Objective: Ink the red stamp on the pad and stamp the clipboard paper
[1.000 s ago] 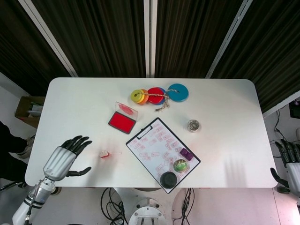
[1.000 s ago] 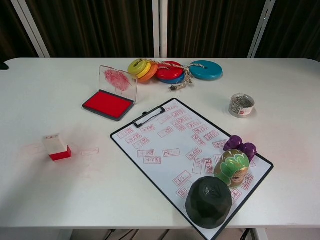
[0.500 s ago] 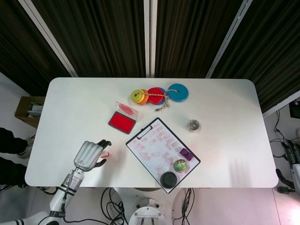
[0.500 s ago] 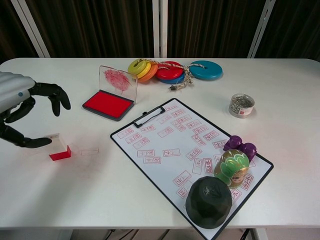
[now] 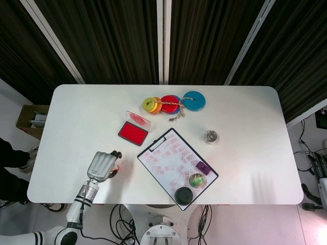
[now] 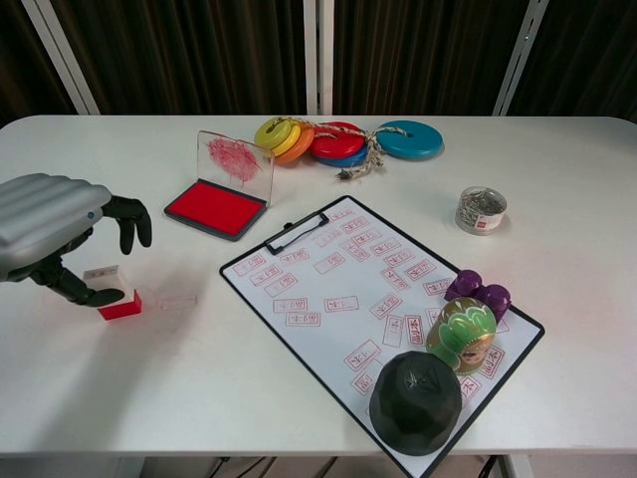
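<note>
The left hand (image 6: 55, 234) hangs low over the red stamp (image 6: 117, 300) near the table's (image 6: 299, 398) front edge, its dark fingers (image 6: 129, 219) curled down around the stamp, thumb touching or almost touching its near side; whether it has a real hold I cannot tell. Beyond the hand sits the open ink pad (image 6: 216, 207), and further off to its side the clipboard (image 6: 338, 289) with stamped paper. The right hand (image 5: 321, 171) hangs off the table's right side, its fingers hard to make out.

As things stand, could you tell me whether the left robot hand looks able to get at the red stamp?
Probably yes. The left robot hand is arched right over the red stamp, with a dark fingertip beside it, and nothing lies between them. Whether it touches the stamp yet is unclear.
</note>
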